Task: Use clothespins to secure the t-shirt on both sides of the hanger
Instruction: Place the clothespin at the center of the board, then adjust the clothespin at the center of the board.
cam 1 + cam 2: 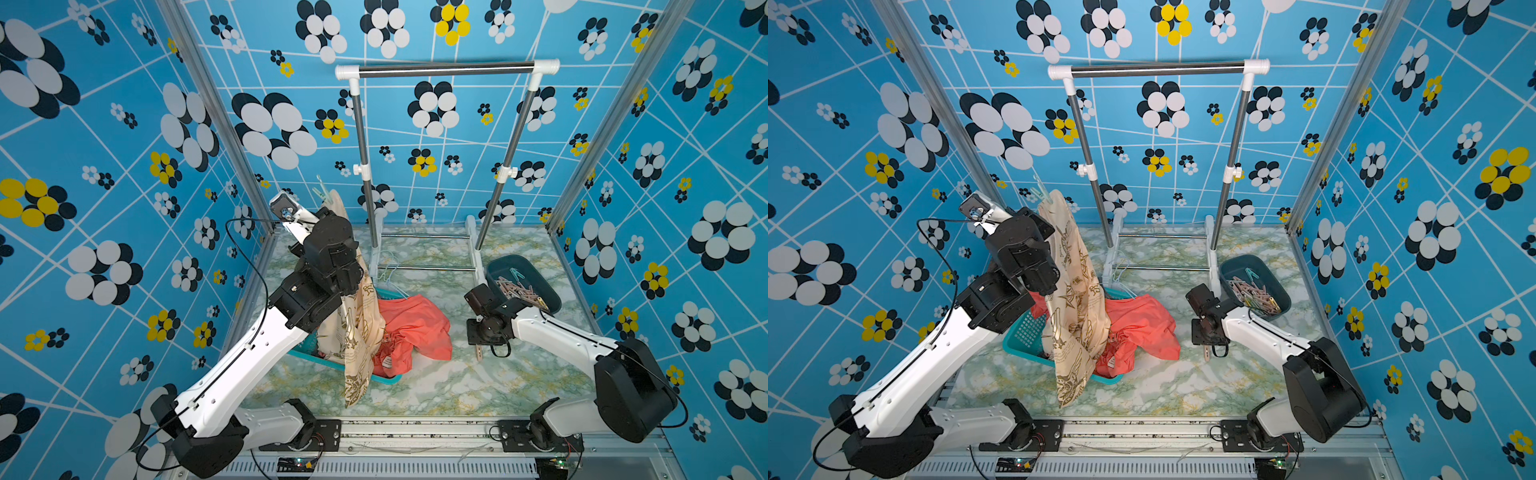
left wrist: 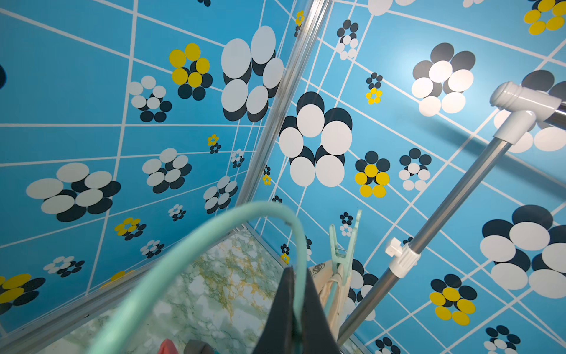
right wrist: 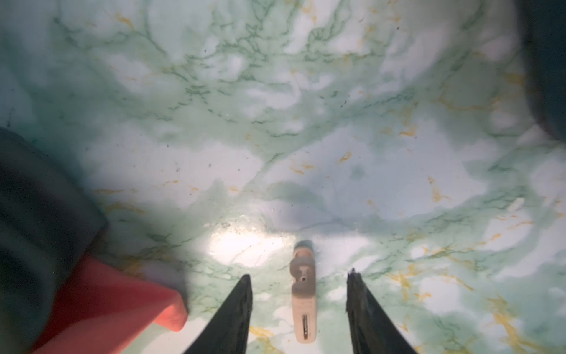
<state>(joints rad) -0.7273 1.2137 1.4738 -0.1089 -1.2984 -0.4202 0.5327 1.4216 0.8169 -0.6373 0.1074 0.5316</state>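
Observation:
My left gripper [image 2: 295, 269] is raised near the back left corner and shut on the thin mint-green hanger [image 2: 183, 266]. A beige printed t-shirt [image 1: 357, 332] hangs from it, over the basket. One mint clothespin [image 2: 344, 245] is clipped upright on the shirt at the hanger's shoulder, and shows in both top views [image 1: 1042, 193]. My right gripper [image 3: 298, 279] is low over the table, open. A beige clothespin [image 3: 303, 294] lies flat on the marble table between its fingers and touches neither. It also shows under the wrist in a top view [image 1: 480, 353].
A teal basket [image 1: 386, 379] holds a coral garment [image 1: 411, 328], which spills toward my right gripper. A dark bin [image 1: 498, 264] at the back right holds several clothespins [image 1: 519, 291]. A clothes rack [image 1: 446, 70] stands at the back. Spare hangers [image 1: 388, 274] lie at its base.

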